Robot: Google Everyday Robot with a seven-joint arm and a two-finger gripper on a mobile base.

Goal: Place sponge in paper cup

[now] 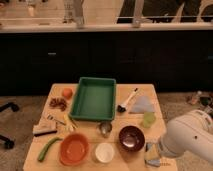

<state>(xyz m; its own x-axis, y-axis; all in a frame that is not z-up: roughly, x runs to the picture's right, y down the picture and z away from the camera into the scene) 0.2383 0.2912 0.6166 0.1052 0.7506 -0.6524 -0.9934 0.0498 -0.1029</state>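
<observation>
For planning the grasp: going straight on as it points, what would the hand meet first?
Probably the sponge, lying right beside the hand at the table's front right corner; depth is unclear.

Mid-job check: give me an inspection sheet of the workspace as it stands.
Surface: wooden table, crowded.
Job's things: sponge at the front right corner, partly hidden by the arm; paper cup upright, between orange bowl and dark bowl.
Clutter: green tray, metal cup, green cup, brush, cloth, orange.
Grippers: gripper open, low at the sponge; contact unclear.
Cables: nothing seen.
Surroundings: dark cabinets behind.
</observation>
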